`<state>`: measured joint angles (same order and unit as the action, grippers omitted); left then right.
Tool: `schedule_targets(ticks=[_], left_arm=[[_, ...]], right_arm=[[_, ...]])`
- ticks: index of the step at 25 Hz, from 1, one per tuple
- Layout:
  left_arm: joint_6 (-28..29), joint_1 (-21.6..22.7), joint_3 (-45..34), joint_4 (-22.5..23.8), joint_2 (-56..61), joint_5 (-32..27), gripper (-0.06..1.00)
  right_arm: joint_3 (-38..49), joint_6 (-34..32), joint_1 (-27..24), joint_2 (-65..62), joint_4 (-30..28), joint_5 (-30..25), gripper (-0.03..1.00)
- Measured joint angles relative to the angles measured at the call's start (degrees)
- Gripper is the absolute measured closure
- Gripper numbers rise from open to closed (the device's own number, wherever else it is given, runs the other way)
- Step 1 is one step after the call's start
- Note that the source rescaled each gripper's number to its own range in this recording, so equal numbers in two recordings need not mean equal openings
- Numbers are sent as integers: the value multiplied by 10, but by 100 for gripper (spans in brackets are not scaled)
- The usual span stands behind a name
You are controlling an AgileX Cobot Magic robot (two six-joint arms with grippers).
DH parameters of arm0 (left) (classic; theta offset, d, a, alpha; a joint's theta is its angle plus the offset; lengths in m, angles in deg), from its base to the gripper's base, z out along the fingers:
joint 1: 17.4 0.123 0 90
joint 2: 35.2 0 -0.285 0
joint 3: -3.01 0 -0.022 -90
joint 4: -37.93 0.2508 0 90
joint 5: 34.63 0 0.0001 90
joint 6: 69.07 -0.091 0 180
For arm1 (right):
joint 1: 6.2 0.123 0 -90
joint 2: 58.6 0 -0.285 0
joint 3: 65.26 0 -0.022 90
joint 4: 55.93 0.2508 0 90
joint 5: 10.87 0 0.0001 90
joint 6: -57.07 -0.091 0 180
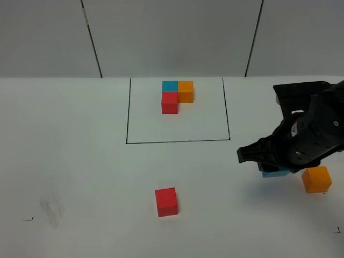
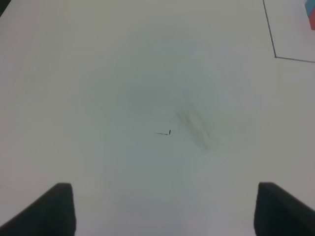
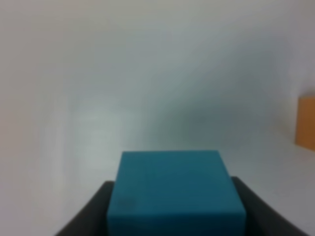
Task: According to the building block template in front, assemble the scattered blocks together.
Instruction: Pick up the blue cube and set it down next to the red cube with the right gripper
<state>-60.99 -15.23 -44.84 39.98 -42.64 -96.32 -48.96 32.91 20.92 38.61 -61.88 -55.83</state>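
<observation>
- The right gripper (image 3: 174, 219) clasps the matte blue cube (image 3: 174, 189), a finger against each side, low over the table's (image 1: 80, 161) right part.
- The orange cube (image 1: 316, 179) sits just beside it; the red cube (image 1: 166, 201) lies well apart, mid-table.
- The template (image 1: 176, 95), a blue-orange-red L, sits inside the black outline (image 1: 127, 113).
- The left gripper (image 2: 167, 211) is spread wide, empty.

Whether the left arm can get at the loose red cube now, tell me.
Likely yes: the red cube stands alone on the table, nothing beside it, and the left fingers are open, holding nothing.
</observation>
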Motion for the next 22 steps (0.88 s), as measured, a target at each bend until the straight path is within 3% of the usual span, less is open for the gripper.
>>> schedule_targets(ticks=[7, 16, 22], left_arm=[[0, 0, 0, 0, 0, 0, -5], [0, 0, 0, 0, 0, 0, -5], [0, 0, 0, 0, 0, 0, -5]], right_arm=[[-56, -10, 29, 39, 5, -19, 77], [-125, 6, 31, 89, 16, -108, 77], [-165, 7, 53, 95, 25, -122, 77]])
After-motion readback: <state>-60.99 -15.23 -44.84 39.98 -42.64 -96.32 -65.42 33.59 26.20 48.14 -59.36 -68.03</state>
